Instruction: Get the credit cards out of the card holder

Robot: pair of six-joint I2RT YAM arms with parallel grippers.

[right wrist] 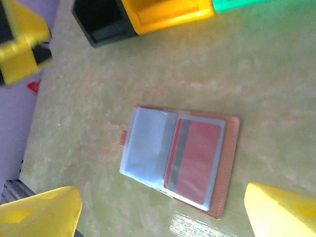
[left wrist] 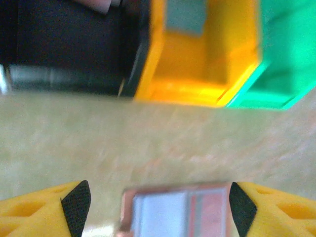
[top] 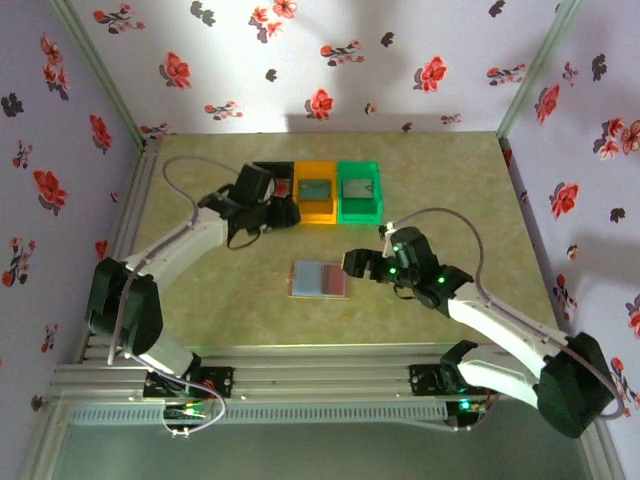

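Tan-edged, the card holder [right wrist: 180,160] is laid open and flat beneath the right gripper [right wrist: 162,200], between its spread, empty yellow fingers [right wrist: 281,212]; a red card [right wrist: 197,160] is seen behind the glossy clear sleeve [right wrist: 148,143]. The left gripper [left wrist: 159,206] is likewise spread wide and empty, with a boxy orange bin [left wrist: 197,59] and a green bin [left wrist: 286,49] just ahead.

Pale lilac walls [top: 330,60] with red flowers surround a mottled olive tabletop [top: 450,170].

The card holder [right wrist: 177,160] is tan, pale blue inside (one side shows red). The three bins [top: 318,192] are black, orange, green.
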